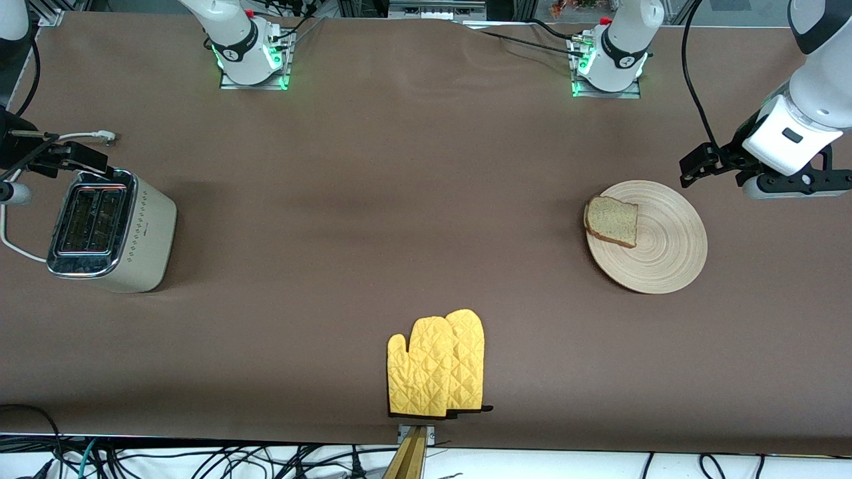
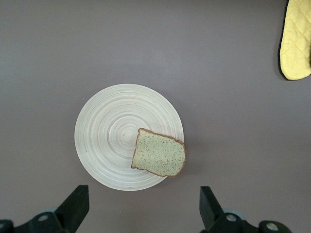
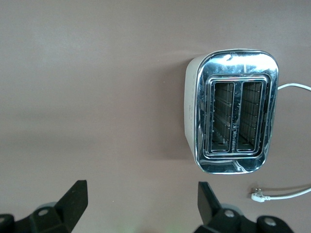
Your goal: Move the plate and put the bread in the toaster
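1. My left pincer (image 2: pixel 141 208) hangs released, fingers spread wide, over the bench (image 1: pixel 399 199) just beside the plate (image 1: pixel 665 259) at my left arm's end. My right pincer (image 3: pixel 141 206) hangs released too, over the bench beside the toaster (image 1: pixel 110 229) at the other end.
2. The bread (image 1: pixel 612 221) lies on the plate with its crust overhanging the rim toward the toaster. I judge a tilt or jerk of the plate could slide it off.
3. The plate is flat, thin, smooth ringed wood; pinching its low rim could slip or scrape the bench.
4. The bread looks soft and speckled; a hard squeeze could crush it.
5. The toaster's chrome slots are narrow; a skewed slice could catch on the edge.
6. Yellow quilted mitts (image 1: pixel 436 366) lie nearer the camera, overlapping.
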Action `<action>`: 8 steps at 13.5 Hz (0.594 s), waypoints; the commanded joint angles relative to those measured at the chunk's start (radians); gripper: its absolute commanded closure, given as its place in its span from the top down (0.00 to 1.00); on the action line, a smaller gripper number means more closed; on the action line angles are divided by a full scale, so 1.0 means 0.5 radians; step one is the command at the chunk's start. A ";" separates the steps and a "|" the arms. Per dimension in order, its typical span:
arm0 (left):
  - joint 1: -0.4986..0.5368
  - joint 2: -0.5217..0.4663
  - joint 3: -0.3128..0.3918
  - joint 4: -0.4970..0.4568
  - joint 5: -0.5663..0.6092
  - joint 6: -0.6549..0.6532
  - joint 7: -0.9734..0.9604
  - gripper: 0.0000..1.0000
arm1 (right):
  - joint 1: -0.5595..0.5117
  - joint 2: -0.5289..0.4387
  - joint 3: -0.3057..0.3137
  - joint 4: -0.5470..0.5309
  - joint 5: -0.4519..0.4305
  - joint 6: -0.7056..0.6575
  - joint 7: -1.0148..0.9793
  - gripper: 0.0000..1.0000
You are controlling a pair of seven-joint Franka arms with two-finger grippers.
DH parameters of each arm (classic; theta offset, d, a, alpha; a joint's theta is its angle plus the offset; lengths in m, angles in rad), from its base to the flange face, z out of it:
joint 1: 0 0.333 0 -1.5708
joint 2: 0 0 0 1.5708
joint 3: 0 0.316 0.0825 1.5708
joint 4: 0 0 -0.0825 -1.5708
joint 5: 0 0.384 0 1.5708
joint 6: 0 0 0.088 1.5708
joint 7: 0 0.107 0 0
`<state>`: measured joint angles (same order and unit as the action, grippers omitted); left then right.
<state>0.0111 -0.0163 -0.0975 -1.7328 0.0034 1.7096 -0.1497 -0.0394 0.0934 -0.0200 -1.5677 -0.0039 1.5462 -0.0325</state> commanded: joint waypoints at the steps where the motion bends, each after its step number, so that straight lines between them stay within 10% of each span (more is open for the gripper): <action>1: -0.022 0.014 0.005 0.051 0.067 -0.044 0.020 1.00 | -0.019 0.013 0.009 0.040 0.023 -0.012 0.001 1.00; 8: -0.019 0.017 0.008 0.076 -0.006 -0.051 0.011 1.00 | -0.019 0.013 0.009 0.040 0.023 -0.012 0.004 1.00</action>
<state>0.0111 -0.0163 -0.0982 -1.7288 0.0031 1.7082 -0.1497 -0.0394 0.0935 -0.0200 -1.5677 -0.0039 1.5462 -0.0325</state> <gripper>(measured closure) 0.000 0.000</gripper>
